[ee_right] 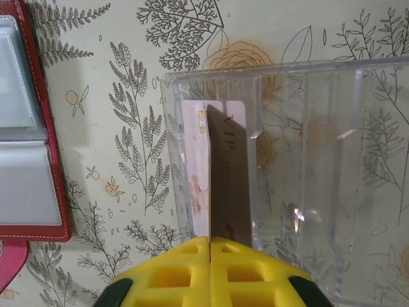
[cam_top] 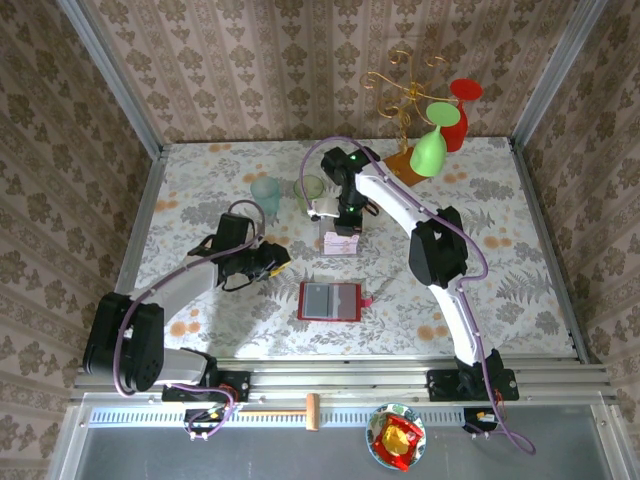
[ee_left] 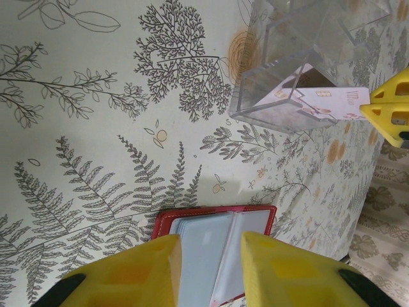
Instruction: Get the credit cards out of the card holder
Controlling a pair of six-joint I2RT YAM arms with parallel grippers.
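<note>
My right fingers [ee_right: 185,268] cover the near end of the pink card [ee_right: 195,173]. I cannot tell whether its edge is pinched between them or whether it just lies loose in the clear tray [ee_right: 307,160]. The right half of the card's face is darker, and the "VIP" lettering there is hard to read. The card holder [cam_top: 330,301] lies open and flat on the table [cam_top: 200,200]. From my right wrist it is cut off at the left edge of the view, and from my left wrist my own yellow fingers hide its lower part. Its sleeve panels look cloudy grey, so I cannot make out whether any cards are inside them. My right gripper [ee_right: 209,242] is pressed closed, with only a thin seam between the two pads. It sits at the near wall of the tray, in line with the card in the tray's leftmost slot. My left gripper [ee_left: 211,246] stands partly open with nothing between its fingers. It hovers above the table, and the holder's open panels show through the gap. From above, the holder lies nearer to my bases than both grippers, just right of my left gripper. The tray with the card sits just beyond the holder, under my right gripper.
</note>
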